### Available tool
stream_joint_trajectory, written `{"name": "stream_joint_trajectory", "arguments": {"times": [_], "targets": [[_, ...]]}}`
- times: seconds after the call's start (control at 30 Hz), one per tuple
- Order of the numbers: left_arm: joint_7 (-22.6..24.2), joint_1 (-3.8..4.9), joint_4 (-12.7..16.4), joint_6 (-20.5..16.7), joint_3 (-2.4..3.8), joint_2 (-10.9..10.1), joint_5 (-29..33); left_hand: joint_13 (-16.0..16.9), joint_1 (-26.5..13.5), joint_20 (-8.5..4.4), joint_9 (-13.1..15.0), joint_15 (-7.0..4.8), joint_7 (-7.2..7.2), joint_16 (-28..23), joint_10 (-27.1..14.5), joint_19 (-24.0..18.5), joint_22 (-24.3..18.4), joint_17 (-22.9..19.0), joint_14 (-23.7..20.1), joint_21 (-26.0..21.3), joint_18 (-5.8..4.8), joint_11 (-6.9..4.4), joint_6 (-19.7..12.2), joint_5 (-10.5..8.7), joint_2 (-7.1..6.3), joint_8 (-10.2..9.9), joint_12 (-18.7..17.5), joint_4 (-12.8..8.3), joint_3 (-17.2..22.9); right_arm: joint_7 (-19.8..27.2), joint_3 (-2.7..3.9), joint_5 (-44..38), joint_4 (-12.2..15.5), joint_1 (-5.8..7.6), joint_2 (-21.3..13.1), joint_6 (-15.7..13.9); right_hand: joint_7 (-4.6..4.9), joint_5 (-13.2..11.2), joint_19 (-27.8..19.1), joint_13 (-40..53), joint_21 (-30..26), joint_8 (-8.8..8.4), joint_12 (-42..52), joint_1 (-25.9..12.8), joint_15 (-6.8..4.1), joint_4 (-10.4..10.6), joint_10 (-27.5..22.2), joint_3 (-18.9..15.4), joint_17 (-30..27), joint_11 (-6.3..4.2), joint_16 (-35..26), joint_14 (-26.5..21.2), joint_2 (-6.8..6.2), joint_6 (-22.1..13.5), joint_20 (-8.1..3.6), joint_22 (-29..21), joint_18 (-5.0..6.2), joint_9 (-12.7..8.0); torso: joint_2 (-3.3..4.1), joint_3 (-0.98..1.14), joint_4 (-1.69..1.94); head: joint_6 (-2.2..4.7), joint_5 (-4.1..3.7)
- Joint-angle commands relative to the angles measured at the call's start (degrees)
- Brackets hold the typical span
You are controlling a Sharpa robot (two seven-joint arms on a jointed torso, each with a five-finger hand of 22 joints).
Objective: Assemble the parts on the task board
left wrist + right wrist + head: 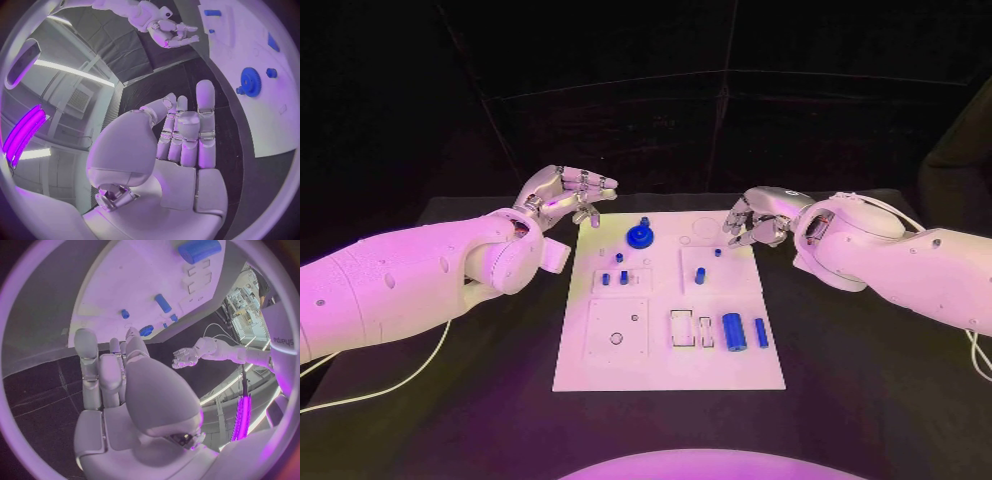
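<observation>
1. Nearest the head camera lies the near edge of the task board [668, 375], a white plate lying flat in the middle of the black table [430, 420]
2. Two blue cylinders [733, 332] lie side by side on the near right part of the board, next to pale rectangular recesses; neither is seated in anything, as far as can be judged
3. Small blue pegs [623, 277] stand or lie in the middle band of the board; which of them are already seated is too small to tell
4. Blue gear [640, 236] sits near the far edge of the board, left of centre; the left wrist view shows it flat on the white plate with a small blue piece just beside it
5. Left hand [567, 196] hovers above the table just beyond the far left corner of the board; its fingers are loosely curled but apart and it holds nothing
6. Right hand [764, 219] hovers at the far right edge of the board, fingers bent, also apart from any part and holding nothing
7. Judgement: the step in hand is the approach to a first pick; no part is grasped and assembly looks barely begun
8. Judgement: the next move calls for the right hand to descend on the small blue peg at the far right of the board and pinch it cleanly without nudging the neighbouring peg
</observation>
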Motion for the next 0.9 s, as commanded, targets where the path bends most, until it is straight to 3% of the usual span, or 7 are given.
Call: {"name": "stream_joint_trajectory", "arguments": {"times": [0.03,0.1,0.3,0.47,0.7,0.9], "targets": [[4.9,-0.03,1.1,0.3,-0.01,-0.3,8.2,0.1,-0.4,-0.03,-0.1,0.0,0.1,-0.2,0.3,-0.6,-0.1,-0.3,-0.4,-0.3,0.38,0.04,0.4,0.21,0.01,-0.1,0.2,0.4,-0.1,-1.7,-0.01,-6.8,0.0,-0.45,0.5,1.1,0.45,-0.2,-0.5,-1.0,-0.2,-1.05,-1.3,0.0,0.82,-0.1,-0.9,-0.4,-0.7,0.76,-0.8,1.0,-0.63,-0.9,0.52,-0.8,-0.19,-0.1,0.06,0.02,0.15,0.16,-0.41],[5.0,-0.06,1.5,0.4,-0.01,-0.5,8.4,0.1,-0.4,-0.03,-0.1,0.0,0.11,-0.4,0.3,-0.6,-0.1,-0.6,-0.5,-0.3,0.38,0.03,0.4,0.21,0.02,-0.1,0.2,0.4,-0.2,-1.7,-0.02,-7.1,-0.1,-0.78,0.8,1.5,0.52,-0.6,-0.9,-1.9,-0.6,-1.91,-2.1,0.3,1.08,-0.4,-1.6,-0.1,-1.1,0.98,-1.1,0.9,-0.7,-1.6,0.78,-1.4,-0.05,-0.1,0.09,-0.03,0.22,0.23,-0.53],[4.9,-0.1,2.3,-0.2,-0.02,-0.9,9.2,0.0,-0.6,0.02,-0.2,0.15,0.5,-0.9,-0.1,-0.9,-0.4,-1.5,-1.1,-0.9,0.34,0.28,0.0,0.23,-0.23,-0.5,0.2,0.3,-0.4,-2.0,-0.17,-7.6,-0.6,-1.59,1.7,3.2,0.75,-1.9,-0.8,-3.1,-0.1,-2.5,-2.6,1.2,1.19,-1.0,-0.8,1.0,-1.1,1.13,-1.1,1.0,-0.06,-1.1,1.05,-0.8,-0.08,0.1,0.22,-0.06,0.17,0.17,0.14],[5.0,-0.11,2.8,-0.3,-0.02,-1.0,10.1,-0.1,-0.4,0.16,-0.1,0.31,0.59,-1.8,-0.3,-1.2,-0.6,-3.0,-1.9,-1.3,0.3,0.42,-0.1,0.23,-0.16,-0.6,0.2,0.2,-0.4,-2.2,-0.38,-7.9,-1.0,-1.96,2.5,3.7,0.76,-2.2,-0.5,-4.3,0.8,-2.68,-3.1,2.5,1.14,-1.4,-0.1,2.4,-0.9,1.06,-0.8,1.0,0.51,-0.1,1.04,0.2,-0.17,0.1,0.12,0.09,-0.11,0.05,0.49],[4.6,-0.11,2.9,0.1,-0.02,-1.0,10.3,-0.1,0.1,0.16,0.0,0.23,0.46,-2.2,-0.2,-1.4,-0.8,-3.8,-2.4,-1.7,0.36,0.29,0.3,0.27,0.21,-0.4,0.5,-0.1,-0.2,-2.3,-0.45,-8.0,-1.4,-2.12,3.6,4.2,0.75,-2.4,-0.3,-5.4,1.6,-3.11,-3.7,3.5,1.02,-1.5,0.7,4.2,-0.1,0.99,0.0,1.2,0.83,0.5,0.96,1.2,-0.26,0.1,0.08,0.01,0.16,0.01,0.4],[4.4,-0.11,2.8,0.3,-0.02,-1.0,10.4,-0.1,0.1,0.16,0.0,0.23,0.48,-2.3,-0.2,-1.4,-0.8,-4.1,-2.5,-1.8,0.36,0.31,0.3,0.28,0.2,-0.4,0.5,-0.1,-0.2,-2.6,-0.47,-8.1,-1.9,-2.33,4.2,4.9,0.62,-3.4,0.0,-6.5,2.9,-3.5,-4.5,4.7,0.87,-1.6,2.1,7.0,0.9,0.82,1.1,1.4,1.06,1.8,0.82,2.8,-0.46,0.1,0.03,0.02,0.03,-0.06,0.46]]}}
